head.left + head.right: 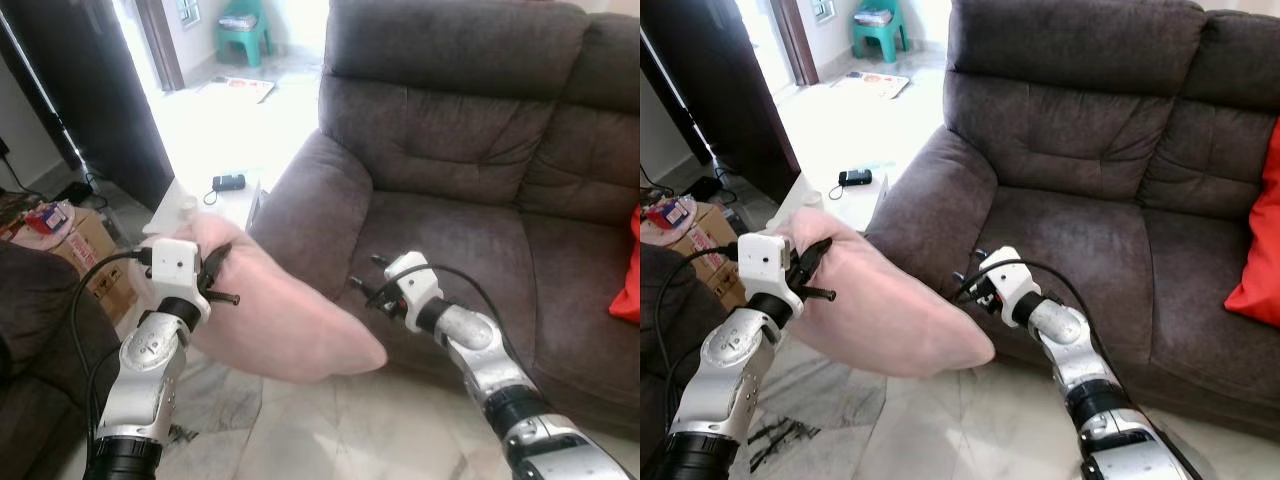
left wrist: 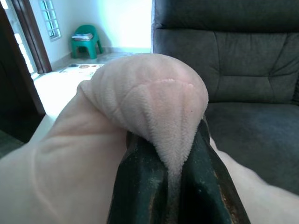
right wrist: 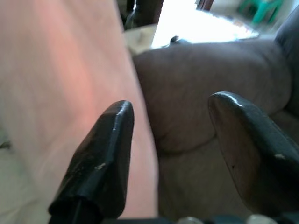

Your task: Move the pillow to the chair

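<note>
A pale pink pillow point(image 1: 285, 320) hangs in the air in front of the dark brown sofa point(image 1: 450, 140). My left gripper point(image 1: 222, 272) is shut on the pillow's upper left corner. In the left wrist view the pink fabric point(image 2: 145, 93) is pinched between the two black fingers point(image 2: 135, 186). My right gripper point(image 1: 365, 280) is open just past the pillow's right end, in front of the sofa seat. The right wrist view has the pillow point(image 3: 60, 84) beside one finger point(image 3: 110, 149), with nothing between the fingers.
A dark brown armchair point(image 1: 30, 300) edges in at the left. A white low table point(image 1: 200, 205) carrying a small black object point(image 1: 228, 182) stands beside the sofa arm. A cardboard box point(image 1: 85, 240) lies on the floor, and a red cushion point(image 1: 628, 270) rests on the sofa's right.
</note>
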### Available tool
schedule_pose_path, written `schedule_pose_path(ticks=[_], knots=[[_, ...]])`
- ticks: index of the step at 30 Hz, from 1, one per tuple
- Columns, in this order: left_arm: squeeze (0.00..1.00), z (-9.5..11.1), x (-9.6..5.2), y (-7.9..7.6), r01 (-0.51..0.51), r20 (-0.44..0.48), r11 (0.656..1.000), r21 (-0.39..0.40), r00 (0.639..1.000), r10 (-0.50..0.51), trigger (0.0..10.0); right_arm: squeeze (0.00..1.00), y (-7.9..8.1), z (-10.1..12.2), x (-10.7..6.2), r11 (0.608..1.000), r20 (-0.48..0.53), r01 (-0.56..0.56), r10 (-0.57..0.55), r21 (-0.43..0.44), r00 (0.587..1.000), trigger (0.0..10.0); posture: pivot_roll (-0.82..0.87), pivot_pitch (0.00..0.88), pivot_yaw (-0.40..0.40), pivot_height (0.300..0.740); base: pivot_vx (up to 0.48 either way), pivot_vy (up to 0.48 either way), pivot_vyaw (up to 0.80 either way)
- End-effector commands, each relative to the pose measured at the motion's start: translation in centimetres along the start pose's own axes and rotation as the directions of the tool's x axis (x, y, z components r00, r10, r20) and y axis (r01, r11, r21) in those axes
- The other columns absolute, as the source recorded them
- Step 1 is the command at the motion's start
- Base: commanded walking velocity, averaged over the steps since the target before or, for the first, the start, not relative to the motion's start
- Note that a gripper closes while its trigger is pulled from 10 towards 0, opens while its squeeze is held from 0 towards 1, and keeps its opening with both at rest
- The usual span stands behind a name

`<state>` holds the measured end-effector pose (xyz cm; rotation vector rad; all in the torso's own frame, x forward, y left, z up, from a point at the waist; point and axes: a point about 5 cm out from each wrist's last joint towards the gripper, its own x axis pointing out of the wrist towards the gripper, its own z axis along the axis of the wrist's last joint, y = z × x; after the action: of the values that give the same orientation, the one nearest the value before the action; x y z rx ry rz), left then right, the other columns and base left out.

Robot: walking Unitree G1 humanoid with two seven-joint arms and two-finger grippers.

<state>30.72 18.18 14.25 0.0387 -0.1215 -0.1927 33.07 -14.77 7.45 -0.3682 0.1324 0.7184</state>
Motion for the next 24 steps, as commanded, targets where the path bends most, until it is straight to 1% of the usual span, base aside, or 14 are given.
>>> schedule_pose_path(ticks=[1, 2, 3, 5, 7, 9, 11, 12, 16, 17, 18, 19, 23, 24], knots=[[0.00, 2.6, 0.4, 0.0, 0.021, 0.109, 1.000, 0.021, 0.994, -0.023, 10.0, 1.00, 0.2, -0.4, -0.1, 1.000, -0.025, -0.025, 0.025, -0.001, 0.999, 10.0, 0.12, 0.012, 0.017, 0.740, 0.000, 0.000, 0.00], [0.00, 2.7, 0.4, -0.1, 0.024, 0.107, 1.000, 0.019, 0.994, -0.026, 10.0, 1.00, 0.3, -0.7, -0.3, 0.999, -0.042, -0.046, 0.046, -0.013, 0.998, 10.0, 0.12, 0.020, 0.018, 0.740, 0.000, 0.000, 0.00], [0.00, 2.8, 0.5, -0.3, 0.038, 0.105, 0.999, 0.017, 0.994, -0.039, 10.0, 1.00, 0.4, -1.1, -0.5, 0.996, -0.077, -0.066, 0.062, -0.052, 0.995, 10.0, 0.12, 0.026, 0.015, 0.740, 0.000, 0.000, 0.00], [0.00, 2.8, 0.6, -0.5, 0.050, 0.101, 0.999, 0.019, 0.994, -0.051, 10.0, 1.00, 0.1, -1.1, -0.7, 0.996, -0.074, -0.054, 0.049, -0.064, 0.996, 10.0, 0.12, 0.033, 0.016, 0.740, 0.000, 0.000, 0.00], [0.00, 2.6, 0.6, -0.7, 0.059, 0.091, 0.998, 0.023, 0.994, -0.061, 10.0, 1.00, -0.5, -0.8, -0.9, 0.998, -0.050, -0.036, 0.034, -0.045, 0.998, 10.0, 0.12, 0.039, 0.017, 0.740, 0.000, 0.000, 0.00], [0.00, 2.6, 0.5, -0.7, 0.060, 0.089, 0.998, 0.022, 0.994, -0.062, 10.0, 1.00, -0.8, -0.8, -1.2, 0.998, -0.051, -0.046, 0.043, -0.054, 0.998, 10.0, 0.11, 0.045, 0.019, 0.740, 0.000, 0.000, 0.00], [0.00, 2.6, 0.5, -0.7, 0.061, 0.089, 0.998, 0.023, 0.994, -0.063, 10.0, 1.00, -0.8, -0.9, -1.4, 0.997, -0.055, -0.068, 0.065, -0.041, 0.996, 10.0, 0.11, 0.045, 0.019, 0.740, 0.000, 0.000, 0.00], [0.00, 2.6, 0.5, -0.7, 0.062, 0.088, 0.998, 0.022, 0.994, -0.063, 10.0, 1.00, -0.8, -1.0, -1.7, 0.993, -0.062, -0.102, 0.099, -0.054, 0.993, 10.0, 0.11, 0.045, 0.019, 0.740, 0.000, 0.000, 0.00], [0.00, 2.6, 0.5, -0.8, 0.069, 0.082, 0.997, 0.021, 0.994, -0.070, 10.0, 1.00, 0.2, -2.3, -2.4, 0.967, -0.163, -0.242, 0.227, -0.081, 0.960, 10.0, 0.11, 0.057, 0.018, 0.740, 0.000, 0.000, 0.00], [0.00, 2.6, 0.5, -0.8, 0.070, 0.081, 0.997, 0.021, 0.994, -0.071, 10.0, 0.70, 0.5, -2.5, -2.6, 0.961, -0.175, -0.267, 0.251, -0.076, 0.952, 10.0, 0.11, 0.057, 0.018, 0.740, 0.000, 0.000, 0.00], [0.00, 2.6, 0.5, -0.9, 0.071, 0.082, 0.997, 0.020, 0.994, -0.072, 10.0, 0.00, 1.2, -3.0, -2.9, 0.946, -0.190, -0.321, 0.309, -0.039, 0.932, 10.0, 0.11, 0.057, 0.017, 0.740, 0.000, 0.000, 0.00], [0.00, 2.6, 0.5, -1.0, 0.073, 0.082, 0.997, 0.019, 0.994, -0.074, 10.0, 0.00, 1.6, -3.3, -3.0, 0.937, -0.202, -0.348, 0.337, -0.022, 0.919, 10.0, 0.11, 0.057, 0.018, 0.740, 0.000, 0.000, 0.00], [0.00, 2.6, 0.5, -1.0, 0.079, 0.080, 0.997, 0.020, 0.994, -0.080, 10.0, 0.00, 2.1, -4.3, -3.4, 0.920, -0.275, -0.390, 0.366, -0.036, 0.889, 10.0, 0.11, 0.058, 0.017, 0.740, 0.000, 0.000, 0.00], [0.00, 2.6, 0.5, -1.1, 0.079, 0.080, 0.997, 0.020, 0.994, -0.081, 10.0, 0.00, 2.0, -4.4, -3.4, 0.927, -0.280, -0.371, 0.344, -0.048, 0.896, 10.0, 0.11, 0.058, 0.017, 0.740, 0.000, 0.000, 0.00]])
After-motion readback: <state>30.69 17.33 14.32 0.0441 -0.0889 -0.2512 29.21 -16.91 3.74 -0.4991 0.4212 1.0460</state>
